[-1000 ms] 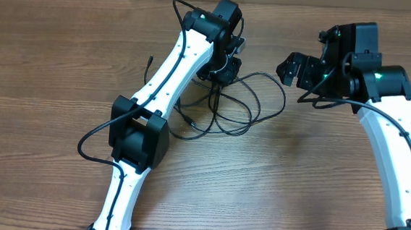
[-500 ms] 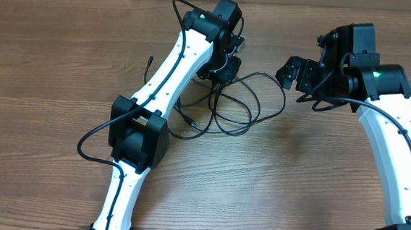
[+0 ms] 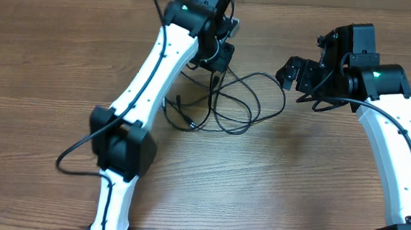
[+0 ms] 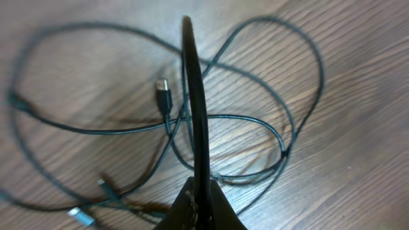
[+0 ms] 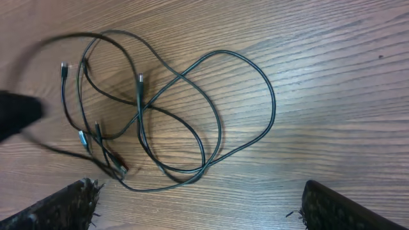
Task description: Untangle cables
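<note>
The cables are thin black cords lying in loose overlapping loops on the wooden table between my two arms. My left gripper is above their far left part. In the left wrist view it is shut on one strand that runs taut up from the jaws. The other loops and a small plug lie below. My right gripper hovers to the right of the cables. Its fingers are wide apart and empty, with the loops spread under them.
Loose plug ends lie at the left of the tangle, next to the left arm's white link. A thicker black wire loops out from the left arm's elbow. The table is bare wood.
My left arm has swung up and to the left with the strand in its jaws. The left side of the tangle and its plug ends have hardly moved. The right arm has stayed put.
</note>
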